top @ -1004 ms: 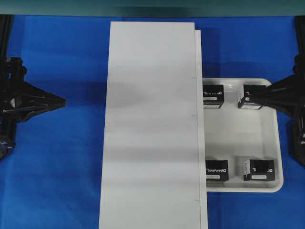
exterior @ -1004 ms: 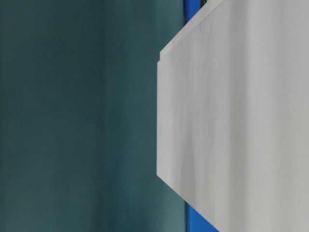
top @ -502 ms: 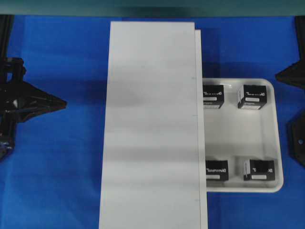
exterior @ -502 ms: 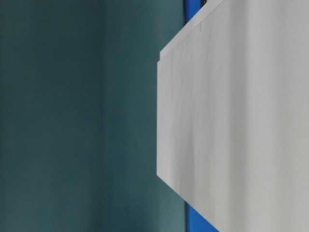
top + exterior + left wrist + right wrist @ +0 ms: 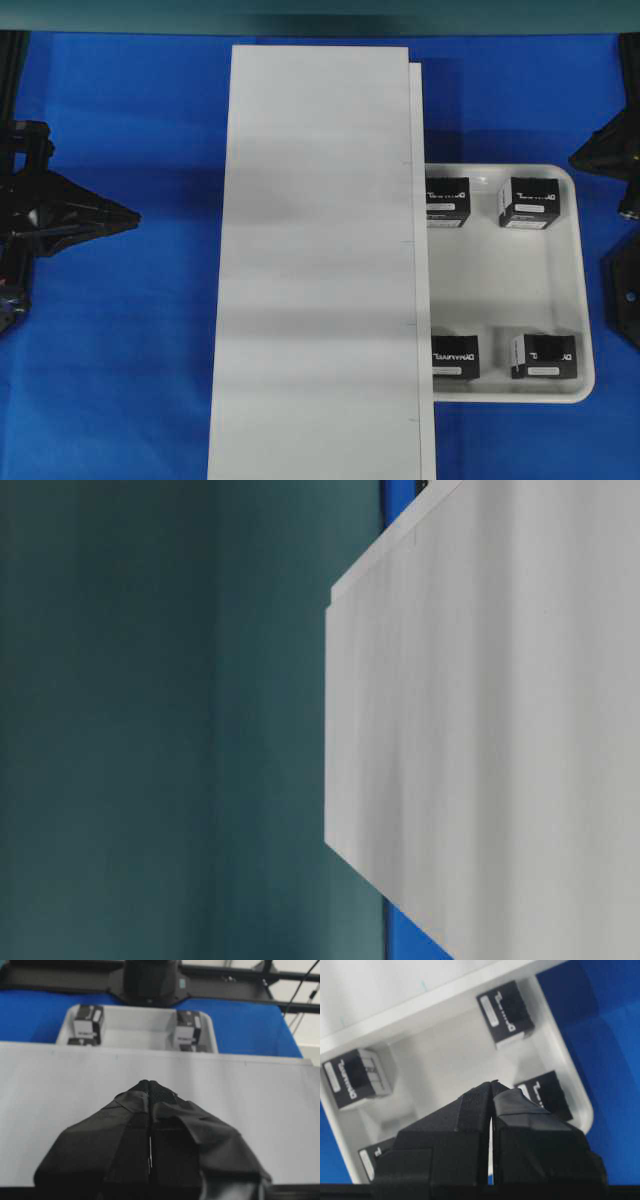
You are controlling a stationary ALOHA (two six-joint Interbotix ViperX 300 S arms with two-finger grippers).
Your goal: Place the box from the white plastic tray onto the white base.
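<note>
White base (image 5: 320,260): long flat board on the blue table cloth (image 5: 150,330), nothing on it.
White plastic tray (image 5: 565,285): right of the white base, its left part tucked under the board's edge.
Boxes: four in the tray, one per corner; the box (image 5: 533,201) nearest the right gripper lies in the far right corner.
Left gripper (image 5: 149,1083): clenched, empty, left of the white base.
Right gripper (image 5: 492,1083): clenched, empty, above the tray.

4 black boxes (image 5: 530,201) sit in the white plastic tray (image 5: 520,290) beside the bare white base (image 5: 315,260).
</note>
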